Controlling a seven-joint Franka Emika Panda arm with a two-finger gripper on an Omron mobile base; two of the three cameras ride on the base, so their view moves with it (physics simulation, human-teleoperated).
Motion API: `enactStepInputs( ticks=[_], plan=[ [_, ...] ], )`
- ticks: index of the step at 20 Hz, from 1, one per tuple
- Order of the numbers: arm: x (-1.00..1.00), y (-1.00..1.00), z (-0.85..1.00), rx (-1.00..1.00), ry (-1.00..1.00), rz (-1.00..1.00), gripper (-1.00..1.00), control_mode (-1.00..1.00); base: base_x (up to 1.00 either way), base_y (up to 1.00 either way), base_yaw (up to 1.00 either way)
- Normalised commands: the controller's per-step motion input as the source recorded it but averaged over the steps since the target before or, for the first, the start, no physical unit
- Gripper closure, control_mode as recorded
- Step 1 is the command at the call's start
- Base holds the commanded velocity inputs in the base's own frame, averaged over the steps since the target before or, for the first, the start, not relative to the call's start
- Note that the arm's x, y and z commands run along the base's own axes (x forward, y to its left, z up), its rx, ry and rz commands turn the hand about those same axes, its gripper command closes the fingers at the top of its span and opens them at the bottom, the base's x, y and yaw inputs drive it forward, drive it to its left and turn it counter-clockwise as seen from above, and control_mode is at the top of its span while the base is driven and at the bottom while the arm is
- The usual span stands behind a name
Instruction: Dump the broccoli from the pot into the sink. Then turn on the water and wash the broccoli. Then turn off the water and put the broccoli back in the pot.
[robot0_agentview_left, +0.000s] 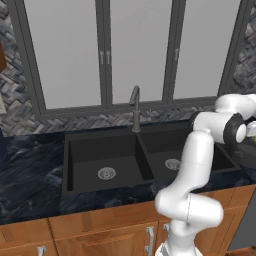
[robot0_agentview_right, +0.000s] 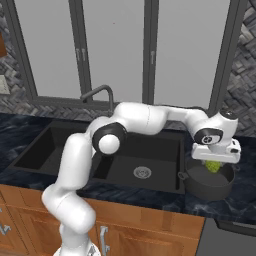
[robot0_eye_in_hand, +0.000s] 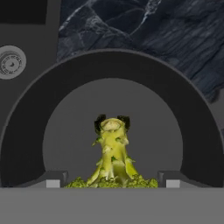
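Hand view: fingers (robot0_eye_in_hand: 109, 178) spread open astride the broccoli (robot0_eye_in_hand: 112, 157) inside the pot (robot0_eye_in_hand: 26, 131), right of sink (robot0_agentview_right: 150, 150)

- A dark blue-black marbled countertop (robot0_agentview_left: 30, 170) runs the width of the kitchen.
- Wooden cabinet fronts (robot0_agentview_left: 100, 232) with slim metal handles (robot0_agentview_left: 149, 240) sit under the countertop's front edge.
- A grey herringbone tile backsplash (robot0_agentview_left: 75, 122) rises from the countertop's back edge.
- Tall pale panels in dark frames (robot0_agentview_right: 115, 50) stand above the backsplash.
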Motion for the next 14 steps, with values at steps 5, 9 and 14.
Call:
enactStepInputs(
  ticks=[5, 9, 14],
  plan=[
    [0.21, 0.00, -0.40, 0.00, 0.02, 0.00, 1.00, -1.00, 0.00, 0.00, 0.00],
    [0.19, -0.01, -0.43, 0.00, 0.02, 0.00, 1.00, -1.00, 0.00, 0.00, 0.00],
    [0.15, -0.08, -0.42, 0.00, 0.02, 0.00, 1.00, -1.00, 0.00, 0.00, 0.00]
  ],
)
